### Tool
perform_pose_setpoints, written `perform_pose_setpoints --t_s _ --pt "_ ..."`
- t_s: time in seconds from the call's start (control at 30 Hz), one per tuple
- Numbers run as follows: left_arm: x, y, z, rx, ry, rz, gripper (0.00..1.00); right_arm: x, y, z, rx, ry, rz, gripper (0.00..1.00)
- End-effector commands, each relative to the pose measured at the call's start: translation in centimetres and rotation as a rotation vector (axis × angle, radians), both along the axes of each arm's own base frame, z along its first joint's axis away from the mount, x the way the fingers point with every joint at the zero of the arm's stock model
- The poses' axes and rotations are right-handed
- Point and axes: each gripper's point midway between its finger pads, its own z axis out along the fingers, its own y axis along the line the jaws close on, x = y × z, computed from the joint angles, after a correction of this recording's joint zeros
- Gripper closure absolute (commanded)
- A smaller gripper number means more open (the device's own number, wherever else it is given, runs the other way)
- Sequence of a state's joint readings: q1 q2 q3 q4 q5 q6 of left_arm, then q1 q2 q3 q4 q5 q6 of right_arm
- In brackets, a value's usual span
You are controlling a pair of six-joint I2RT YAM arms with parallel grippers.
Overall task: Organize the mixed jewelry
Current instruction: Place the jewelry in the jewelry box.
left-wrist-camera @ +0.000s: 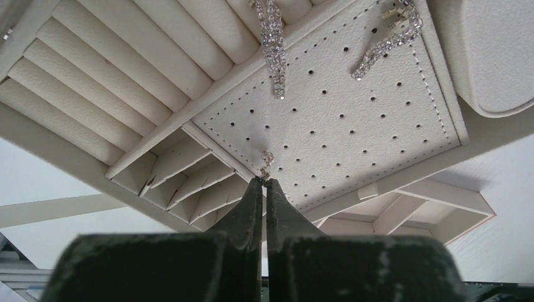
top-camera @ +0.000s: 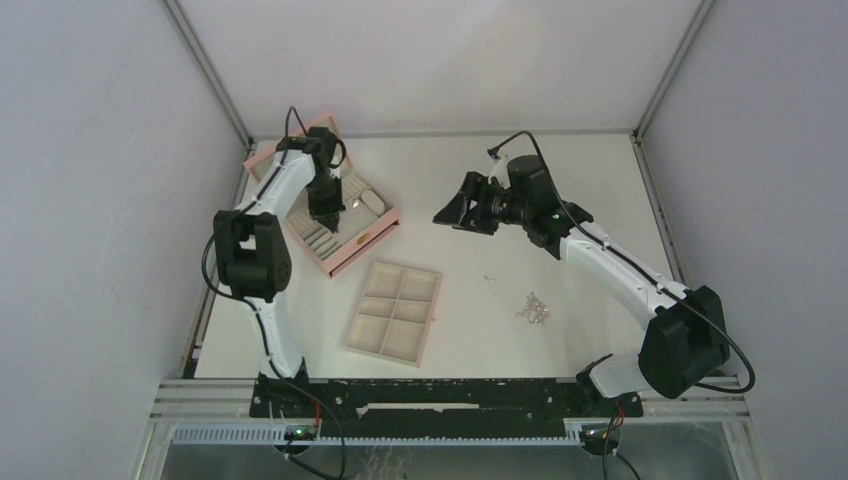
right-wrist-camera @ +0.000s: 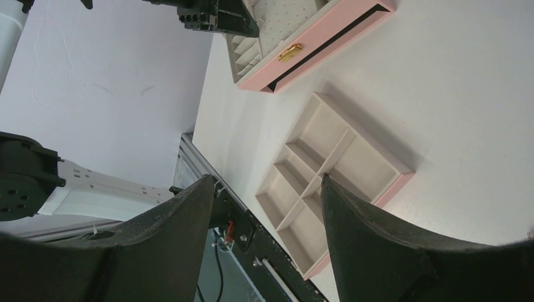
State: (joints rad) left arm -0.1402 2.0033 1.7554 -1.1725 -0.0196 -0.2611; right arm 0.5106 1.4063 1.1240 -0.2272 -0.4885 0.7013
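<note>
"Pink box (top-camera: 365, 245), lid up, at the far left of the table (top-camera: 420, 160). Was that where you had the left arm?"

"Yes. I had the left gripper (left-wrist-camera: 264, 182) low over the box's perforated cream panel (left-wrist-camera: 352, 119). Its fingers were pressed together on a tiny sparkly piece (left-wrist-camera: 267, 157) that stood right at the tips, just above the panel. One crystal strand (left-wrist-camera: 275, 50) lay across the divider between the ring rolls (left-wrist-camera: 126, 69) and the panel. A curved strand (left-wrist-camera: 384, 47) lay near the panel's far corner."

"And the right one?"

"The right gripper (right-wrist-camera: 267, 189) hung in the air over the middle of the table, jaws wide apart, nothing between them. Its camera looked down on the beige six-compartment tray (right-wrist-camera: 368, 167), which lay near the box's front without touching it."

"Where was the rest of the jewelry?"

"A small silver cluster (top-camera: 533, 310) lay on the bare table to the right of the tray, well apart from it. One little piece (top-camera: 489, 278) lay alone between the cluster and the tray. From above they were too small for me to tell chain from ring."
</note>
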Motion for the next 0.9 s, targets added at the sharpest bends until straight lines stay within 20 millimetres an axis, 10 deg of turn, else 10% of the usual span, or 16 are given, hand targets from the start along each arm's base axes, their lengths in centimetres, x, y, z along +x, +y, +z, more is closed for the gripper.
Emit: perform_pose_setpoints --t_s 0.0,0.87 --pt "0.3 -0.3 -0.1 0.002 0.001 -0.027 1.00 0.3 0.3 1.0 0.024 -0.041 0.011 0.28" --pt "1.4 -0.4 -0.4 0.007 -0.004 -0.023 1.00 0.3 0.4 0.9 0.023 -0.041 0.012 0.29"
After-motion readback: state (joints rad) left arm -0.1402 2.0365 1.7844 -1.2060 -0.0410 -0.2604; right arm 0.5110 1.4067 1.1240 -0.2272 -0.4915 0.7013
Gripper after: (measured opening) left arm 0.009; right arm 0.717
